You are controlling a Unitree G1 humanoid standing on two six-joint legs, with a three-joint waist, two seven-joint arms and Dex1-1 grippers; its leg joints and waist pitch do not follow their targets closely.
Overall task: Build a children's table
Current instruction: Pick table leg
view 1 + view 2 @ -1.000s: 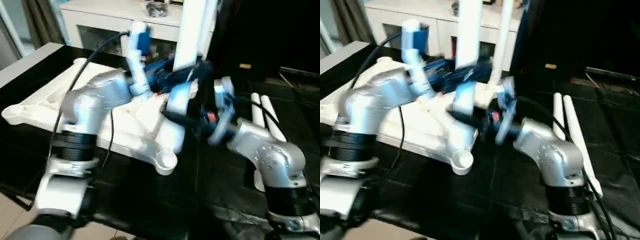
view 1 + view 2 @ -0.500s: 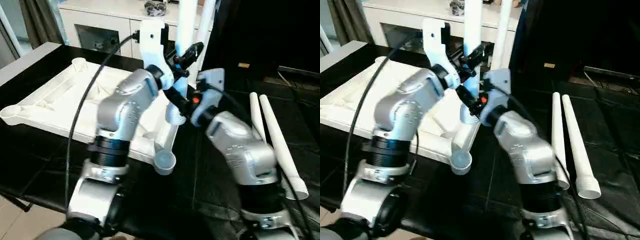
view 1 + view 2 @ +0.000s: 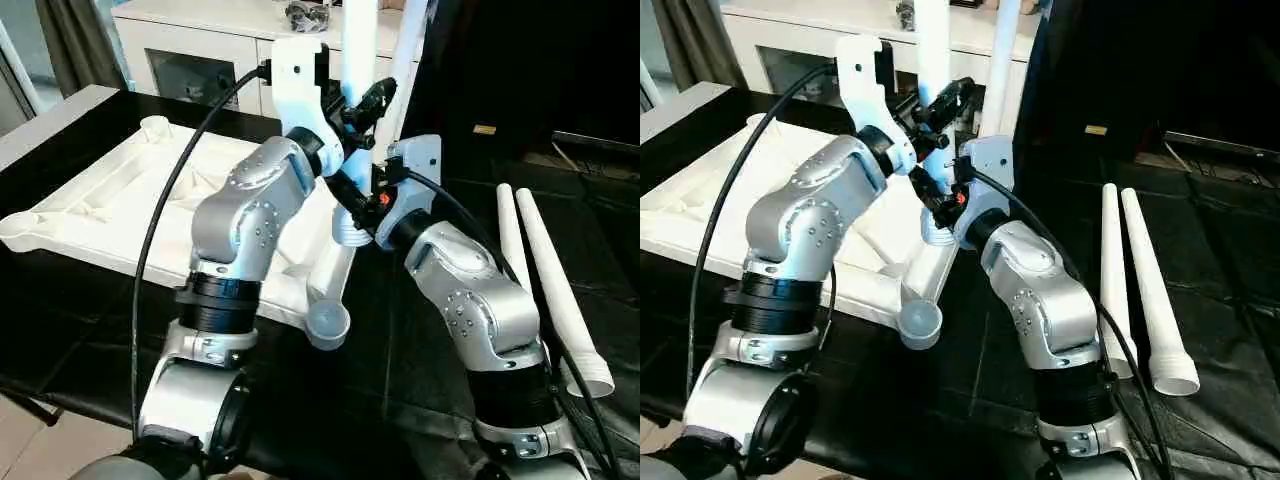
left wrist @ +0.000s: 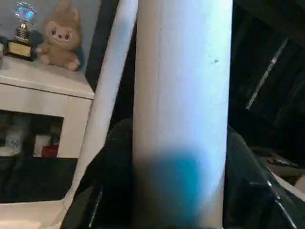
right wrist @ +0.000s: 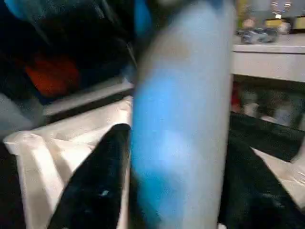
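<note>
Upright, one leg (image 3: 357,40) stands in a corner socket (image 3: 349,228).

Black-covered work surface (image 3: 420,370) carries white table top (image 3: 110,200), lying upside down, ribbed underside up, round corner sockets showing. To its right, well apart, two loose white tapered legs (image 3: 545,280) lie side by side on black cover, nearly touching, wide ends toward robot.

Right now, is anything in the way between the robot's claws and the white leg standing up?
No. The left gripper and right gripper both sit astride the upright leg, whose foot hangs in the air, clear of the corner sockets of the tabletop.
</note>
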